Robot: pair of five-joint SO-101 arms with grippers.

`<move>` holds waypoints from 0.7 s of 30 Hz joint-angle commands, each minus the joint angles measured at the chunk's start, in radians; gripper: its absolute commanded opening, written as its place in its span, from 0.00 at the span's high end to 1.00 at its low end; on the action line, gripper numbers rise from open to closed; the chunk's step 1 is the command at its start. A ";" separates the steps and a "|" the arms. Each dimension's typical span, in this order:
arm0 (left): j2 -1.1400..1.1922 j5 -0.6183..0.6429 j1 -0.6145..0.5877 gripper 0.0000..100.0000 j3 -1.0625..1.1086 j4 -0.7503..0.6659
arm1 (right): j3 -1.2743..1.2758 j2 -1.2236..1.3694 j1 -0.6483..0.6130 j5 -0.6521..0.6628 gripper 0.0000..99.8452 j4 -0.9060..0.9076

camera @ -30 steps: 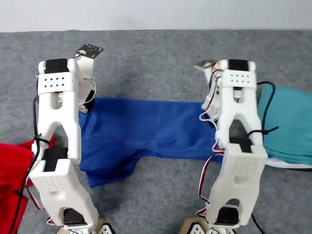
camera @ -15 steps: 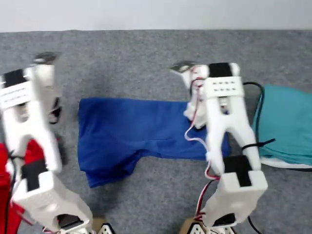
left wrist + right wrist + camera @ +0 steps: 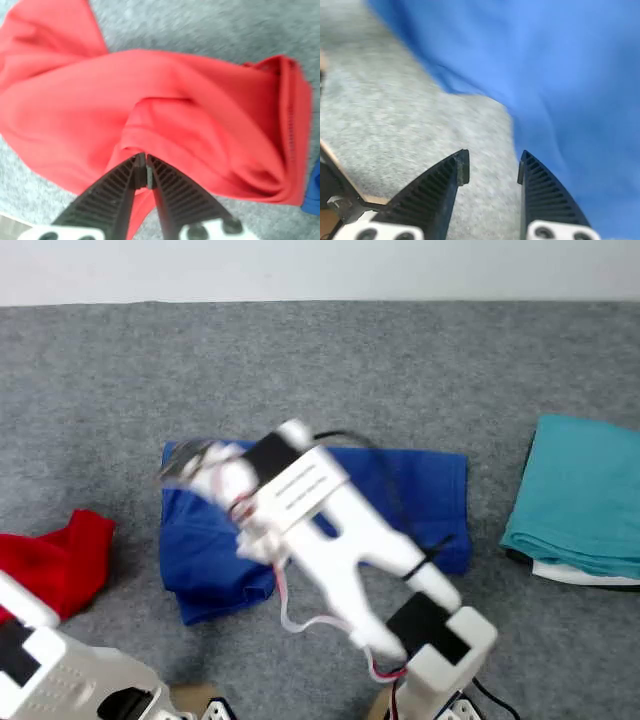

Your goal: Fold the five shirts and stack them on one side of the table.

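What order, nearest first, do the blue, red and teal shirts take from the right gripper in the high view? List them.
1. blue shirt, directly beneath the right gripper, mid-table.
2. red shirt, at the left edge.
3. teal shirt, far right side.

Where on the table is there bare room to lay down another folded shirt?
The widest bare patch is the far strip of grey table beyond the blue shirt. A smaller gap lies between it and the teal shirt. Crowded: the near left, around the red shirt.
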 commanded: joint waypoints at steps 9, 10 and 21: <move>0.052 -0.012 -0.061 0.99 -0.001 -0.048 | -0.012 0.154 -0.231 -0.037 0.83 -0.145; 0.052 -0.012 -0.060 0.99 -0.001 -0.057 | -0.012 0.162 -0.237 -0.037 0.82 -0.163; 0.052 -0.012 -0.063 0.99 0.001 -0.074 | -0.012 0.328 -0.214 -0.031 0.83 -0.328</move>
